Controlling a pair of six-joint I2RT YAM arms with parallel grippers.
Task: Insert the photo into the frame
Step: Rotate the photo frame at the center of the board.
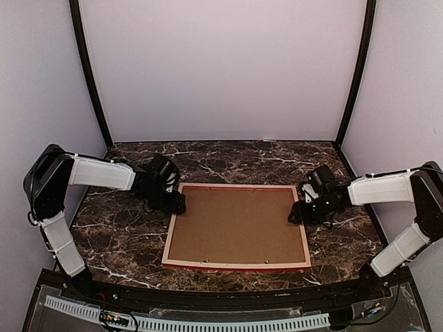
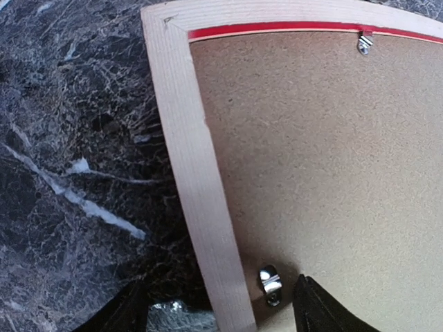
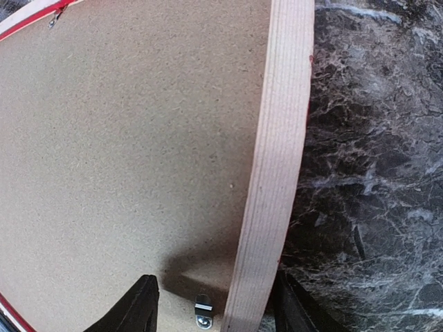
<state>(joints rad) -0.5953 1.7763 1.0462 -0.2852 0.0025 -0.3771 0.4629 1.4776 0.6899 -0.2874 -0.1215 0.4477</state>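
- Three pale lilac walls [image 1: 221, 69] close in the far side, the left and the right; two black posts [image 1: 90, 76] stand at the far corners.
- One tabletop [image 1: 124, 242] of dark brown marble with white veins.
- One frame [image 1: 169, 238] lies flat on the middle of the tabletop, somewhat nearer the near edge. Its back is up, with pale wood rails and a thin red line showing along their edges.
- One brown backing board [image 1: 235, 225] fills the frame's opening.
- Two white and black arms: the left arm [image 1: 100, 173] reaches in from the left edge, the right arm [image 1: 381, 188] from the right edge.
- Two grippers. The left gripper [image 2: 218, 304] stands wide at the far part of the frame's left rail, one finger over the marble and one over the board, clear of the rail.
- The right gripper [image 3: 218, 304] straddles the right rail, jaws apart and not clamped.
- Small metal clips [image 2: 270, 285] sit on the board's rim: two show in each wrist view, and two along the near rail from above.
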